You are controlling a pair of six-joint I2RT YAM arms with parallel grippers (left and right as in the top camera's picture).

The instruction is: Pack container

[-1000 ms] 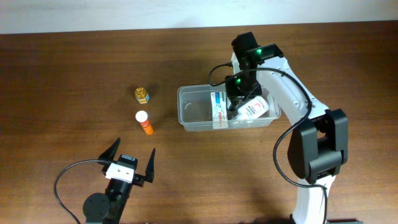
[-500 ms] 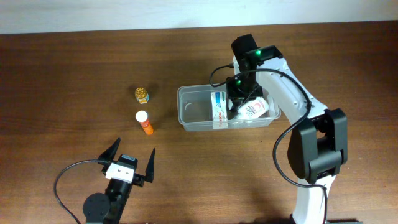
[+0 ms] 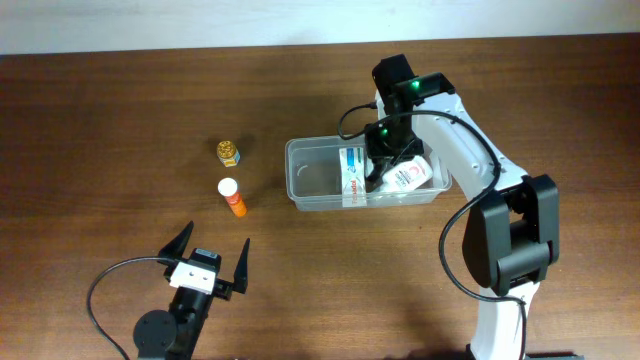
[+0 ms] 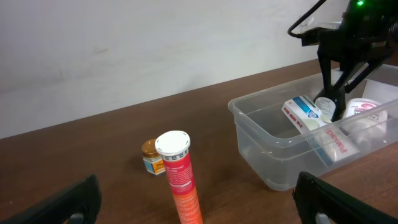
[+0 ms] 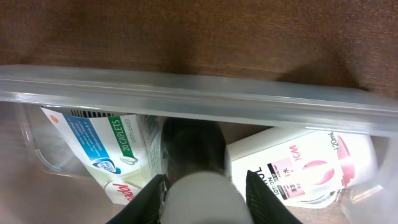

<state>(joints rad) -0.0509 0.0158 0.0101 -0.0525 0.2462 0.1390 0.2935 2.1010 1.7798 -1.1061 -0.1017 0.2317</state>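
Observation:
The clear container [image 3: 297, 152] sits right of the table's middle, and it also shows in the left wrist view as a clear container [image 4: 261, 155]. A blue-and-white box [image 3: 351, 172] and a white lotion bottle [image 3: 408, 177] lie inside. My right gripper [image 3: 383, 168] reaches down into it between those two. In the right wrist view the right gripper [image 5: 205, 194] has its jaws close on either side of a dark bottle [image 5: 193, 146] with a pale cap. My left gripper [image 3: 208, 262] rests wide open near the front edge, holding nothing.
An orange tube with a white cap [image 3: 234, 197] stands left of the container, a small gold-lidded jar [image 3: 228, 152] just behind it. Both face the left gripper [image 4: 196, 205], the orange tube [image 4: 177, 174] nearest, the jar [image 4: 152, 157] behind. The right arm's base [image 3: 459, 358] stands at the right.
The right gripper has shifted only slightly inside the container; its jaws look a touch less tight round the cap. The left arm has not moved.

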